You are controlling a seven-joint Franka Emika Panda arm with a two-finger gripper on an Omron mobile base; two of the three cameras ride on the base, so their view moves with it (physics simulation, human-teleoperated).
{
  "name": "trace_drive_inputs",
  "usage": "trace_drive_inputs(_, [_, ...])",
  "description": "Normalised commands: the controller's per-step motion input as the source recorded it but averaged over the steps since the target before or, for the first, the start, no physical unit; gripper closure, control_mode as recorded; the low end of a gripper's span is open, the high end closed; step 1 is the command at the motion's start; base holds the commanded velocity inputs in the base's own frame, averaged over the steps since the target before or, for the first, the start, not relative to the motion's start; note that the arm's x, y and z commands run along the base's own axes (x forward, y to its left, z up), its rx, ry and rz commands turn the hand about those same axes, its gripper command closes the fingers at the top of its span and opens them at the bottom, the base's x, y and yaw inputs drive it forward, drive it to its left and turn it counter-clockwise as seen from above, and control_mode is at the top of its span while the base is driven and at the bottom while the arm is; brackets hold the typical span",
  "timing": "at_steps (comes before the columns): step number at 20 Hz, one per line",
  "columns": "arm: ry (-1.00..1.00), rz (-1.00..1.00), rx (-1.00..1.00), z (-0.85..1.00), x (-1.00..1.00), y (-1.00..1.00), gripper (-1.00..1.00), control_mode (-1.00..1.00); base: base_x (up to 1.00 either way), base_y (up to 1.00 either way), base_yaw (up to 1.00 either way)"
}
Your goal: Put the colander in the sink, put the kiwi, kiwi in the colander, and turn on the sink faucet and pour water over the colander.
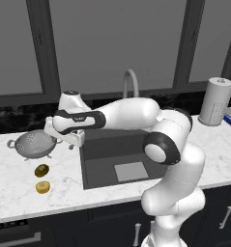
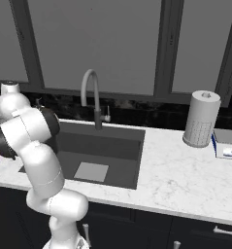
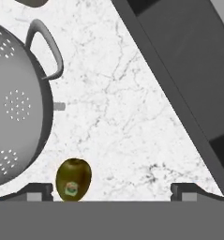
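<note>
The colander (image 1: 35, 144) stands upright on the marble counter (image 1: 20, 188), left of the sink (image 1: 118, 161) and outside it. Two kiwis lie on the counter in front of the colander, near it but apart from it: the brown kiwi (image 1: 41, 170) closer to it, the yellow kiwi (image 1: 43, 186) just beyond, toward the counter's front edge. The gripper (image 1: 64, 138) hangs over the counter between the colander and the sink's left rim, its fingers spread wide with nothing between them. In the hand view the finger tips (image 3: 38, 191) stand far apart at the bottom, the brown kiwi close by one tip with a small sticker on its skin, and the colander's loop handle (image 3: 48, 47) points toward the sink rim. The faucet (image 2: 91, 95) rises behind the sink. The right base view also shows a paper towel roll (image 2: 201, 118) right of the sink and a small box (image 2: 227, 144) beside it; there the arm hides the colander.
</note>
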Motion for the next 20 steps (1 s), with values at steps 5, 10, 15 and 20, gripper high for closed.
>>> trace_drive_inputs(5, [0.0, 0.0, -0.03, -0.14, 0.34, 0.13, -1.0, -1.0, 0.0, 0.0, 0.0])
trace_drive_inputs(10, [0.01, 0.0, 0.0, -0.09, 0.31, 0.12, -1.0, -1.0, 0.0, 0.0, 0.0])
trace_drive_inputs(15, [0.01, 0.0, 0.0, -0.27, 0.19, 0.17, -1.0, -1.0, 0.0, 0.0, 0.0])
trace_drive_inputs(20, [0.0, 0.0, 0.0, -0.31, 0.19, 0.15, -1.0, -1.0, 0.0, 0.0, 0.0])
